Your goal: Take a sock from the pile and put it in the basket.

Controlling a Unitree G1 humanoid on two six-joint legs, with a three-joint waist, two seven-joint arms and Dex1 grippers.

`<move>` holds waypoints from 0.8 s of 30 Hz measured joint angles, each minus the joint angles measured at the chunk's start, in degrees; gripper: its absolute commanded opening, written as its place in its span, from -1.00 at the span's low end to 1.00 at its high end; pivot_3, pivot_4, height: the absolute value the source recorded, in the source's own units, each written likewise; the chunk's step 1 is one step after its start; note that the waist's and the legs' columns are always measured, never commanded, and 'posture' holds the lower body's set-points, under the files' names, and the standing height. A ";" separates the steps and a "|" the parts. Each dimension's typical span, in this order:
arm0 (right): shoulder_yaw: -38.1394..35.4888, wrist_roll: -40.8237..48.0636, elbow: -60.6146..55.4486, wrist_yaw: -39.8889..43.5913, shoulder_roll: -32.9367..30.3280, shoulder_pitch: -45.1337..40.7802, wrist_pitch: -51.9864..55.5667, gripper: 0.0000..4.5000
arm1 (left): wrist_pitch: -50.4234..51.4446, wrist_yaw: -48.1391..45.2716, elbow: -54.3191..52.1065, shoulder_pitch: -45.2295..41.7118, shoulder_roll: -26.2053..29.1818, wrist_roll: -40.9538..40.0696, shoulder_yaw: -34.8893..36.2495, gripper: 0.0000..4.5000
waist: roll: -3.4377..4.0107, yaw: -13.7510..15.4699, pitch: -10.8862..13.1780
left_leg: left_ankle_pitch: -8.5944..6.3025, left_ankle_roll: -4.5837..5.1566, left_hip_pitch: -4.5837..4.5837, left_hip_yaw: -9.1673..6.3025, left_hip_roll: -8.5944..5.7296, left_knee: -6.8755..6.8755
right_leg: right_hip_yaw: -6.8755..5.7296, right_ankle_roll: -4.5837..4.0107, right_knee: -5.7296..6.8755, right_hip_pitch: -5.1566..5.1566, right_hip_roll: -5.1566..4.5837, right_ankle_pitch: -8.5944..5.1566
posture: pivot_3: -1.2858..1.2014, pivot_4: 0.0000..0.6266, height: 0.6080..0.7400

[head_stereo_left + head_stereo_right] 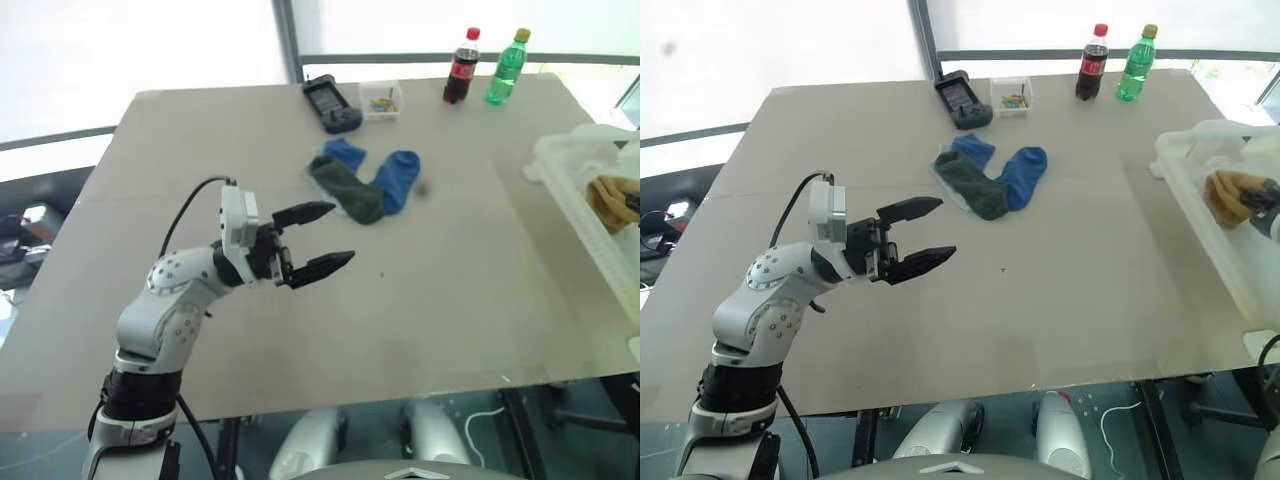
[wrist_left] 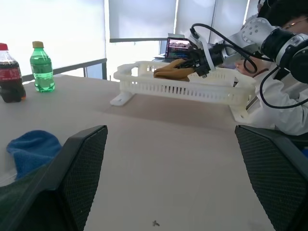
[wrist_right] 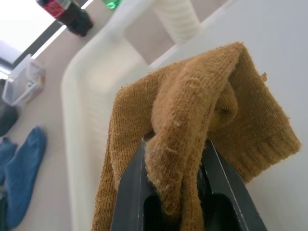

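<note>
With the right pincer [image 3: 175, 168] clamping the mustard sock [image 3: 192, 125] above the basket [image 2: 144, 84] at the counter's right edge, release only once fully inside its rim; left pincer [image 1: 318, 240] gapes idle.

Right pincer [image 3: 175, 192] pinching mustard sock [image 3: 192, 139] over basket [image 3: 91, 96].

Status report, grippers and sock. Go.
Left gripper open, empty. Right gripper shut on mustard sock, above basket. Nothing in the way.

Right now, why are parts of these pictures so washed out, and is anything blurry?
Head views: the windows behind the table blow out to white, and the basket nearly melts into the glare. Left wrist view: bright blinds too. Right wrist view: the mustard sock is sharp, the bottles behind it soft.
</note>
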 measured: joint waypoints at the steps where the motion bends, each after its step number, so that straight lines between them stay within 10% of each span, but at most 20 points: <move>1: 0.74 -1.57 2.43 -0.18 0.66 -1.63 -1.87 -1.00 | 0.30 0.70 -0.76 0.07 -0.22 -0.11 -0.10 1.00 | 0.00 -0.18 0.00 | 0.00 0.00 -0.02 0.03 -0.02 0.00 | 0.04 0.00 0.00 -0.02 -0.02 0.00 | 0.03 -0.52 1.00; 5: 1.28 -5.56 4.20 -3.28 1.34 -3.84 -4.35 -1.00 | 0.89 2.67 -2.59 0.00 -0.77 -1.47 -0.07 1.00 | 0.00 -0.04 0.00 | 0.00 0.00 -0.02 -0.01 -0.02 0.00 | 0.00 0.00 0.01 -0.03 0.01 0.00 | 0.03 -0.52 1.00; 13: 1.33 -9.93 1.87 -6.29 1.52 -3.61 -4.64 0.56 | 1.59 2.88 -2.07 -1.29 -0.87 -1.65 -0.43 1.00 | 0.01 0.03 0.00 | 0.00 0.00 -0.05 0.00 -0.05 0.07 | 0.00 0.00 0.04 -0.03 0.04 0.00 | 0.03 -0.52 1.00; 24: -1.01 -7.70 -35.53 -4.97 8.25 13.64 -4.08 0.56 | 2.89 6.23 0.95 -3.35 -0.48 2.77 -1.64 1.00 | 0.02 0.00 -0.01 | 0.00 0.00 -0.07 -0.09 -0.04 0.17 | -0.03 0.01 0.17 -0.06 0.01 0.00 | 0.03 -0.52 1.00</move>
